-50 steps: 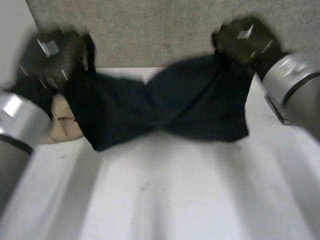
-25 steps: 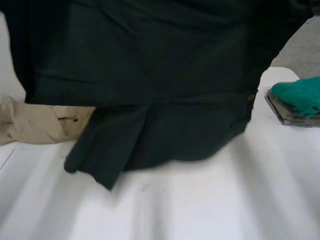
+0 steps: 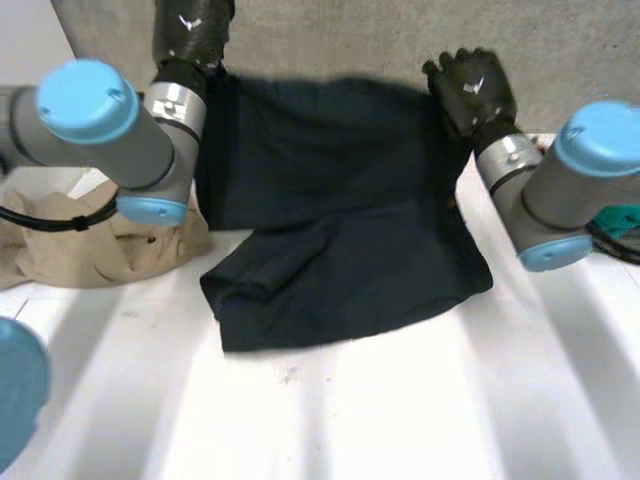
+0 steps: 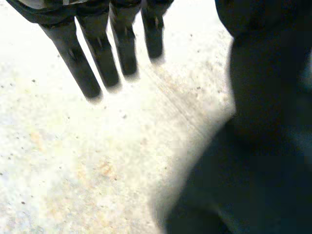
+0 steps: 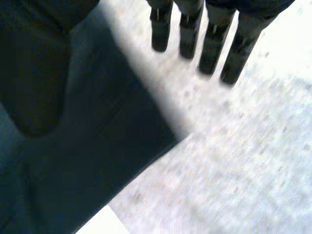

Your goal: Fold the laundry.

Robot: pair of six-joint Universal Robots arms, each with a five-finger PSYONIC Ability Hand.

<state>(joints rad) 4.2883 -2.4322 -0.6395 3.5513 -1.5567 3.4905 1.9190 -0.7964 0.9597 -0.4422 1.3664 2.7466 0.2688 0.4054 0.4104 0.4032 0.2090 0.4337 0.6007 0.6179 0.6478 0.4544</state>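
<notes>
Dark garment lies spread on the white table, far edge held up off it, and both the left hand at its far left corner and the right hand at its far right corner hold on to it. It looks soft, light and floppy, so pinching those two far corners should keep it from bunching.

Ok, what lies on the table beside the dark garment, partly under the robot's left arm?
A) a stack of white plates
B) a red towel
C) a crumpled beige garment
C: a crumpled beige garment lies next to the dark garment on the table, partly under the left arm.
</notes>
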